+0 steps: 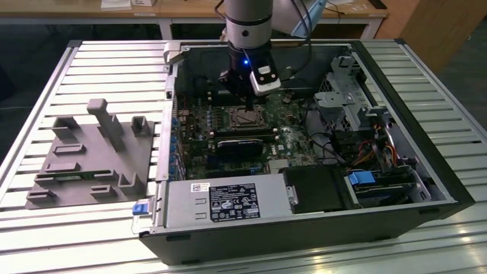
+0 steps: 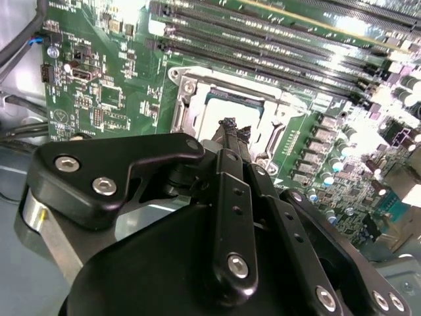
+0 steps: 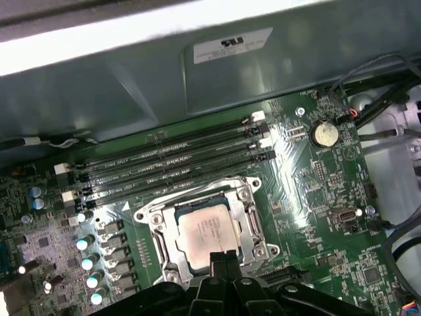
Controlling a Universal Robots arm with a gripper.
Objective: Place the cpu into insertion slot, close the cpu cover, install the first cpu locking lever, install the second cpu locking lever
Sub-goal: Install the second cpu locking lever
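Note:
The cpu lies flat in the insertion slot on the green board, its silvery top facing up. The cpu cover, a thin metal frame, lies down around it with the chip showing through its window. My gripper hangs just over the socket's edge, fingertips pressed together with nothing between them. In the second wrist view the fingertips reach over the cover and hide part of the cpu. I cannot tell how the locking levers stand. In the exterior view my gripper points straight down inside the open computer case.
Long black memory slots run beside the socket, and a coin battery sits beyond them. A black block, the power supply and a drive cage crowd the case. A grey fixture lies on the slatted table.

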